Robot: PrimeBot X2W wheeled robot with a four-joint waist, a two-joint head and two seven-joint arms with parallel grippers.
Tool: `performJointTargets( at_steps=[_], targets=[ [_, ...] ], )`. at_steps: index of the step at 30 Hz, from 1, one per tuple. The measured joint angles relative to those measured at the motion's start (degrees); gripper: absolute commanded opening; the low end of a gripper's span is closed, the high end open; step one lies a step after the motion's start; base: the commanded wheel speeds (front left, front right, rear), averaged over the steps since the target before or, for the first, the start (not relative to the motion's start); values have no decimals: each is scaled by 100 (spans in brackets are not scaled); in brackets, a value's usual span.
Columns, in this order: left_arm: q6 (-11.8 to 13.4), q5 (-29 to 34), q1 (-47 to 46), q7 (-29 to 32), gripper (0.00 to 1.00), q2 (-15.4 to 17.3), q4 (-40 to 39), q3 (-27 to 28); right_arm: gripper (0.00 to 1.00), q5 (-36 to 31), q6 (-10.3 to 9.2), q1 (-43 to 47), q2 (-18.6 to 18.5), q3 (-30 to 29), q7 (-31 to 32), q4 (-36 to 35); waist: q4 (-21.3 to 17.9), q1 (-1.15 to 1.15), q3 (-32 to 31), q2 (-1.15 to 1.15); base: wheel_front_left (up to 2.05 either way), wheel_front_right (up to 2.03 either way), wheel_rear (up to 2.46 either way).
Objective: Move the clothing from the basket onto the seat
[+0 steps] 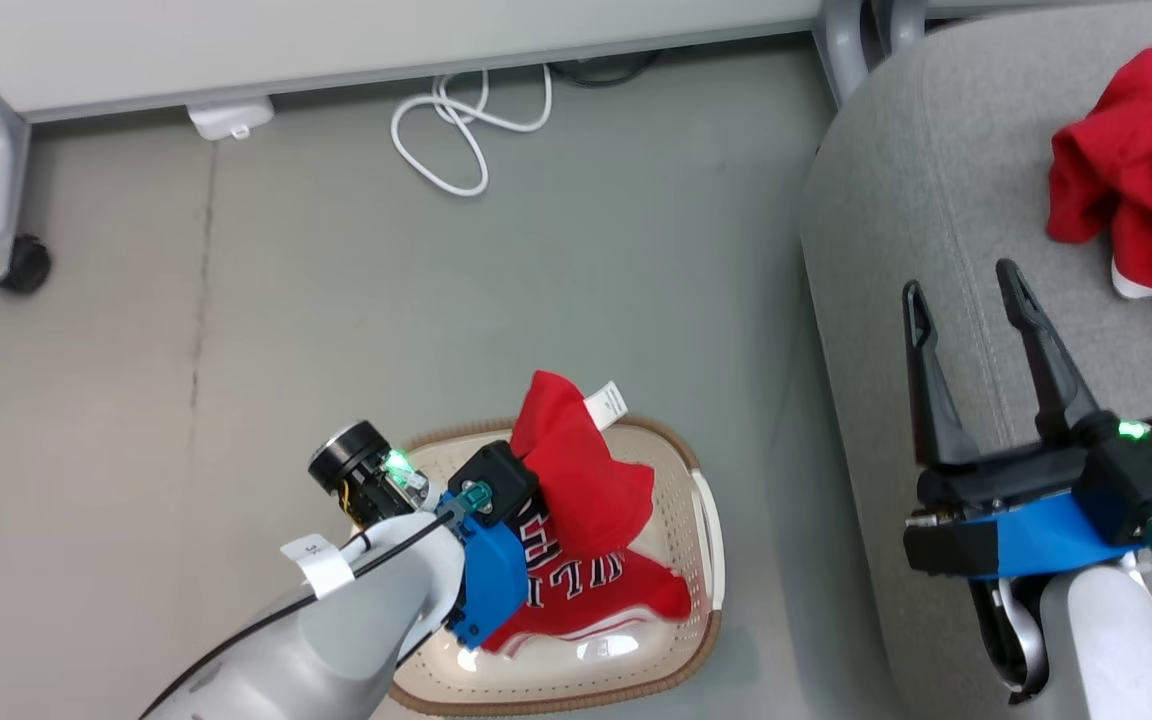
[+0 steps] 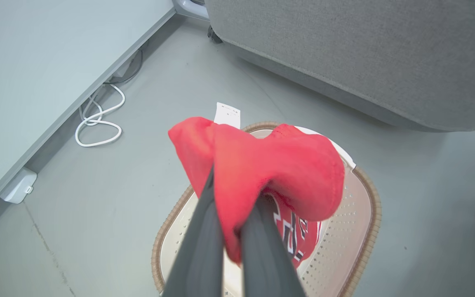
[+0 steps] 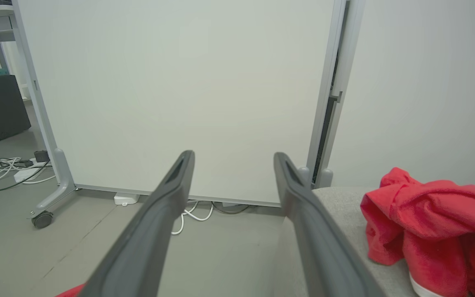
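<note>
Left tool (image 2: 237,198) clamped on a red garment (image 1: 586,500) over the basket (image 2: 344,239)

Both dark fingers of the left tool are pressed together on a bunched fold of the red garment, and in the left wrist view the cloth wraps over their tips. The gripped fold stands raised above the basket's brown rim, with a white tag (image 1: 606,402) sticking up from its top. The lower part of the garment, showing white lettering, hangs down into the basket and spreads across its inside. The basket sits on the grey floor (image 1: 336,300), just beside the left edge of the seat (image 1: 936,180).

The right tool (image 1: 958,280) hovers over the near part of the seat, its fingers spread wide apart with nothing between them. A second red garment (image 1: 1136,170) lies crumpled on the seat cushion, a strip of white trim showing at its lower edge. It is ahead and to the right of the right tool and not touching it.

A white cable (image 1: 456,130) lies looped on the floor at the foot of a pale panel (image 3: 179,82), well apart from the basket.
</note>
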Motion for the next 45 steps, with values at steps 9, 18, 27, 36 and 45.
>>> performJointTargets(
  at_steps=[9, 18, 27, 36, 45],
  targets=[
    [100, -31, 105, -15, 0, 171, -996, 844, 100, 2, 0, 358, 1, -26, 0, 145, 151, 0, -677, 0, 0, 0, 0],
    [331, 293, 298, -16, 0, 369, -2226, 1897, 100, 30, 0, 584, 1, -16, 0, 203, 209, 0, -1076, 0, 0, 0, 0],
    [389, 639, 245, -16, 0, 385, -3067, 2427, 100, 127, 0, 689, 1, 38, 0, 242, 213, 1, -1322, 0, 0, 0, 0],
    [487, 780, 23, -18, 0, 348, -3633, 2604, 100, 215, 0, 805, 1, 78, 0, 248, 194, 0, -1446, 0, 0, 0, 0],
    [526, 794, -8, -15, 0, 338, -3823, 2570, 100, 236, 0, 812, 1, 119, 0, 178, 213, 1, -1402, 0, 0, 0, 0]
  ],
)
